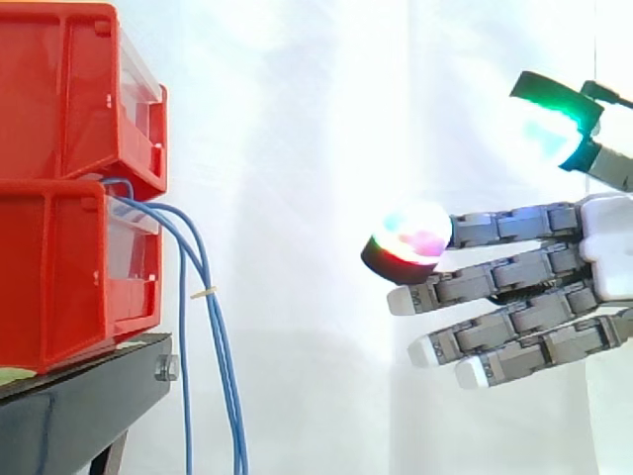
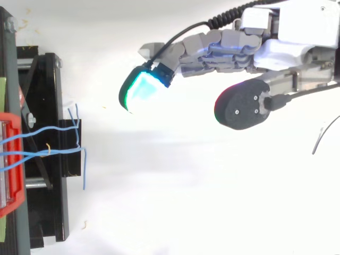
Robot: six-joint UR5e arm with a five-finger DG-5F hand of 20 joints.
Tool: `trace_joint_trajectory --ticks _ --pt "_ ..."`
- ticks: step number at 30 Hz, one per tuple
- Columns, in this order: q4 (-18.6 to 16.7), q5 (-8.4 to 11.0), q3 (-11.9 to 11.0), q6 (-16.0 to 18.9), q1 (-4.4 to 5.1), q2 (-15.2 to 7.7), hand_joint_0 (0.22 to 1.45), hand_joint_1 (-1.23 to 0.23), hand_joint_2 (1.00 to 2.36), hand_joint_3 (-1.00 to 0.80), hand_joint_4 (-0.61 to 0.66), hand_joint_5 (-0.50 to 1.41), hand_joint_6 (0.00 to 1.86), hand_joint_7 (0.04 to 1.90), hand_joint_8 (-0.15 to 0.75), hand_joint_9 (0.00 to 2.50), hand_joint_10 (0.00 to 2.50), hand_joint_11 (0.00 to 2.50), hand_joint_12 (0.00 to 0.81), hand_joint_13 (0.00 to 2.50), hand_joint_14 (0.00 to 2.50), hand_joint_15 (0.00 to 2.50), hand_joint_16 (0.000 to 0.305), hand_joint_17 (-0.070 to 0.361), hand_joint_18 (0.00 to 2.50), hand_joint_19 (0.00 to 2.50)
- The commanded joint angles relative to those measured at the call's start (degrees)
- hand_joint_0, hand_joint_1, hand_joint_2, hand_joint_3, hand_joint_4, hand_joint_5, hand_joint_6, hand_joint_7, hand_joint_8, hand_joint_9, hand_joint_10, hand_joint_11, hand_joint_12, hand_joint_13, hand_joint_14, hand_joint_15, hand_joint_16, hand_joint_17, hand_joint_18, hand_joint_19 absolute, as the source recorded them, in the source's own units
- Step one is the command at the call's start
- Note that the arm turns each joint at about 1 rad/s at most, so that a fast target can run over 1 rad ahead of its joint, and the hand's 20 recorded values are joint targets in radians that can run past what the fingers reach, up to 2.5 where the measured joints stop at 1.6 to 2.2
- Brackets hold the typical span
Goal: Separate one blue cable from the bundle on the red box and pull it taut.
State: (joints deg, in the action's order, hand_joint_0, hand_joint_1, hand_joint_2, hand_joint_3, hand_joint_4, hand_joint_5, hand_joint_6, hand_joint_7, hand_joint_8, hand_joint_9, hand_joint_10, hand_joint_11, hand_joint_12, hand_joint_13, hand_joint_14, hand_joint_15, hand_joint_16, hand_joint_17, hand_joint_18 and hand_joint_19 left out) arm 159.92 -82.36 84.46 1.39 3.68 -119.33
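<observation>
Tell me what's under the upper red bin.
A second red bin, stacked on the black stand. Blue cables emerge from its front and hang down. Its walls hide where they start.

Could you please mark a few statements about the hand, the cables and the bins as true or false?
1. The hand is open, its fingers straight. True.
2. The blue cables hang down from the red bins. True.
3. The hand holds one of the blue cables. False: it is clear of them, touching none.
4. There is a single red bin. False: two are stacked on the black stand.
</observation>
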Motion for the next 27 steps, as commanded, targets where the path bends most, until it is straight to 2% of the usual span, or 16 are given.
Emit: trace_joint_trajectory --ticks 1,6,12,14,17,21,23,24,27 --pt "-0.5 1.77 0.0 -0.3 0.27 -1.3 0.5 -0.48 1.0 -0.5 0.08 -0.26 0.5 0.64 0.137 0.06 0.0 0.0 0.233 0.0 0.0 0.05 0.034 0.076 0.0 0.24" --pt "-0.8 3.53 0.0 -0.5 0.62 -1.3 0.5 -0.48 1.0 -0.5 0.09 -0.25 0.5 0.64 0.139 0.06 0.0 0.0 0.234 0.0 0.0 0.04 0.035 0.078 0.0 0.25" --pt "-1.4 4.67 0.0 -2.2 0.97 -1.3 0.5 -0.49 1.0 -0.5 0.11 -0.24 0.5 0.64 0.151 0.1 0.0 0.0 0.239 0.0 0.0 0.03 0.035 0.079 0.0 0.24" --pt "-1.8 5.99 0.0 -3.8 0.97 -2.1 0.5 -0.49 1.0 -0.5 0.12 -0.24 0.5 0.63 0.155 0.12 0.0 0.0 0.241 0.0 0.0 0.04 0.035 0.08 0.0 0.26" --pt "-3.8 6.07 0.0 -4.0 0.97 -2.8 0.52 -0.49 1.0 -0.5 0.12 -0.23 0.5 0.64 0.154 0.16 0.0 0.0 0.241 0.0 0.0 0.04 0.035 0.078 0.0 0.26" --pt "-6.5 7.22 0.0 -5.4 1.06 -4.6 0.52 -0.49 1.0 -0.5 0.12 -0.22 0.5 0.64 0.156 0.17 0.0 0.0 0.24 0.0 0.0 0.03 0.034 0.077 0.0 0.27" --pt "-8.0 8.62 0.0 -5.5 1.06 -7.1 0.52 -0.49 1.0 -0.5 0.13 -0.22 0.5 0.64 0.156 0.17 0.0 0.0 0.241 0.0 0.0 0.04 0.035 0.078 0.0 0.27" --pt "-8.5 8.71 0.0 -5.5 1.06 -7.6 0.52 -0.49 1.0 -0.5 0.13 -0.22 0.5 0.64 0.156 0.17 0.0 0.0 0.241 0.0 0.0 0.04 0.034 0.077 0.0 0.27" --pt "-14.3 8.71 -0.8 -5.7 1.15 -10.6 0.52 -0.49 1.0 -0.5 0.14 -0.22 0.5 0.64 0.159 0.17 0.0 0.0 0.239 0.0 0.0 0.04 0.035 0.078 0.0 0.28"
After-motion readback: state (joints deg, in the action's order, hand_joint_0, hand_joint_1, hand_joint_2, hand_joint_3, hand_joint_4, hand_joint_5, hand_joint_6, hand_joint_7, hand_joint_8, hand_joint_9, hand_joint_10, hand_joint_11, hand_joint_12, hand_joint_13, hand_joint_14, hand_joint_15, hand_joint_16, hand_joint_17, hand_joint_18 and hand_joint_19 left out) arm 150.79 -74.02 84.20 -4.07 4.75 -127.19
